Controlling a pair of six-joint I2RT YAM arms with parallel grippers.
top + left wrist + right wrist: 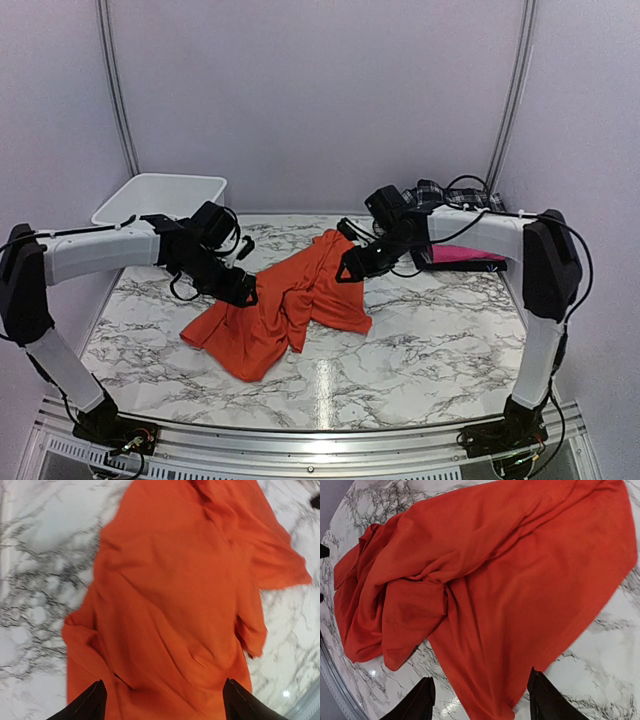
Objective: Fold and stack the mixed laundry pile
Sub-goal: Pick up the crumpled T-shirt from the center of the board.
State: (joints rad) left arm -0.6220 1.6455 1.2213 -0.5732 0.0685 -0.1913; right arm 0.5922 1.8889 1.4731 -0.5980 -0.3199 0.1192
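Orange t-shirt (285, 305) lies crumpled and partly spread mid-table on the marble top (420, 350), running from back centre toward front left. Left gripper (243, 292) is at its left edge and right gripper (348, 270) at its back right edge, so the shirt lies between them. Wrist views: both sets of jaws spread wide, nothing clamped, orange cloth below. Plaid shirt (440, 193) is bunched at back right behind the right arm, near the pink garment (465, 255). White bin (160, 195) stands back left.
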